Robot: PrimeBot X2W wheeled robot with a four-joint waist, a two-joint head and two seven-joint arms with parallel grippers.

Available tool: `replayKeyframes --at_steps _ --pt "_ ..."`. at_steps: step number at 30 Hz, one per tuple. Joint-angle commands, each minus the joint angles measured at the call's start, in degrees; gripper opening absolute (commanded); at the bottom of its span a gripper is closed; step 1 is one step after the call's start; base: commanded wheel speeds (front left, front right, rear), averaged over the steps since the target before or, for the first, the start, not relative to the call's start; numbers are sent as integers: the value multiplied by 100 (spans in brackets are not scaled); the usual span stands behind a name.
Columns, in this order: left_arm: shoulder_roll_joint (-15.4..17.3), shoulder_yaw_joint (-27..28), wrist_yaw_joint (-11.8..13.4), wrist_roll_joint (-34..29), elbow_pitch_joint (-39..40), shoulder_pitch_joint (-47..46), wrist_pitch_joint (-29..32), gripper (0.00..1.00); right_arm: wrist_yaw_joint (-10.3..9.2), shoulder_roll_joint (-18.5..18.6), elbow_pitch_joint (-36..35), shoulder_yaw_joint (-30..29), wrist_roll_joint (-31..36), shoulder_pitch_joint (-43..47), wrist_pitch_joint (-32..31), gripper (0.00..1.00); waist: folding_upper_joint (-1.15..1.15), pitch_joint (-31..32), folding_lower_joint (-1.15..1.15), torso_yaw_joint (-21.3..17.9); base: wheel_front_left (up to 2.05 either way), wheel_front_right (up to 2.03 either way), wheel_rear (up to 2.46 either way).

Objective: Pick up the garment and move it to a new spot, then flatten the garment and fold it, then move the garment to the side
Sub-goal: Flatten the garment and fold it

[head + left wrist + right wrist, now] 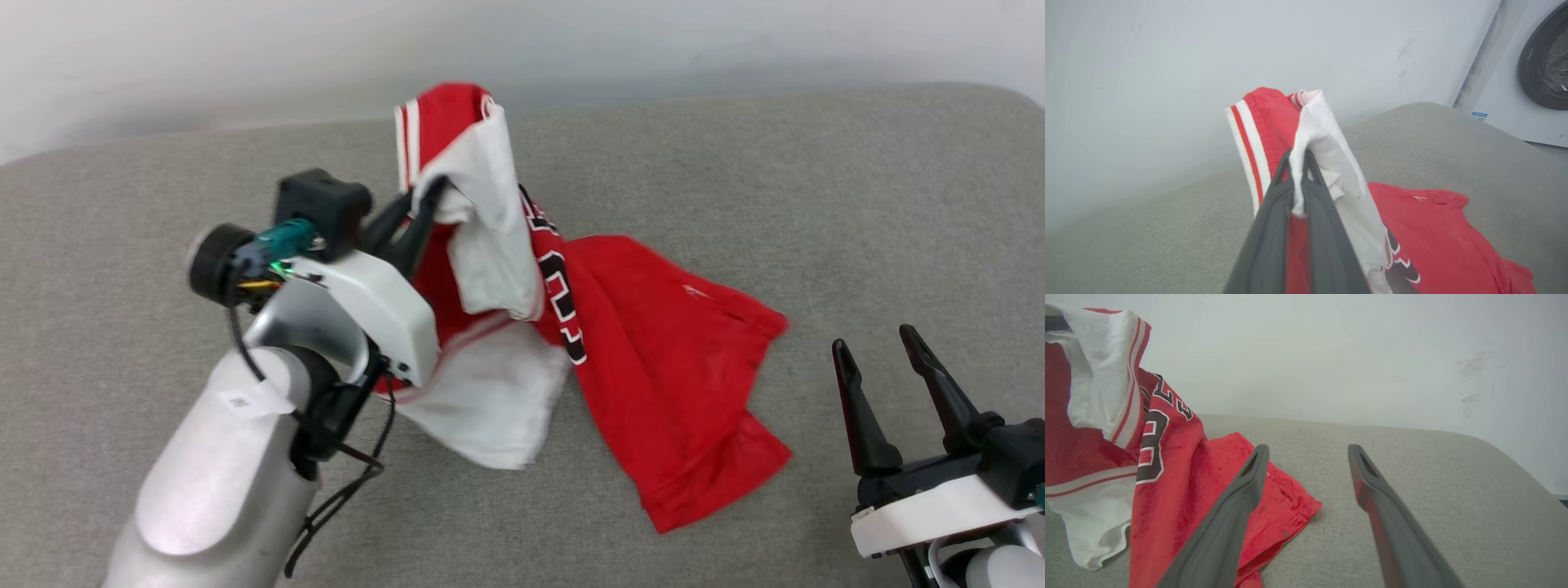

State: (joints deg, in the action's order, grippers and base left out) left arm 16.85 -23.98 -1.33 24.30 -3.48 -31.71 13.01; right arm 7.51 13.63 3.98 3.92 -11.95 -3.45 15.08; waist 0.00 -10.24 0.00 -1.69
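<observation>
The garment [653, 351] is a red jersey with white sleeves, striped trim and black-and-white print, crumpled on the grey cushion. My left gripper [431, 196] is shut on a white sleeve fold near the striped trim and holds that part raised, while the red body trails down onto the cushion to the right. Up close, the garment [1331, 163] is pinched between the left gripper [1297, 157] fingers. My right gripper [882, 341] stands open low at the right, clear of the cloth. Past the right gripper [1308, 451], the garment [1180, 473] lies to the left.
The grey cushioned surface [816, 204] stretches wide, with a pale wall [245, 49] behind its back edge. A white washing machine [1527, 81] stands beyond the cushion's far corner in the left wrist view.
</observation>
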Motion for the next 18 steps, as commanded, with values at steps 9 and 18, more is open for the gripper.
replayKeyframes --at_steps 9,18 --pt "402 414 242 -408 626 -265 -694 0 -4 8 51 73 11 35 13 100 0 217 0 189 0 0 0" --pt "30 -1178 -232 -595 576 724 -37 0 -4 -37 75 101 -7 -4 13 100 0 163 0 76 0 0 0"
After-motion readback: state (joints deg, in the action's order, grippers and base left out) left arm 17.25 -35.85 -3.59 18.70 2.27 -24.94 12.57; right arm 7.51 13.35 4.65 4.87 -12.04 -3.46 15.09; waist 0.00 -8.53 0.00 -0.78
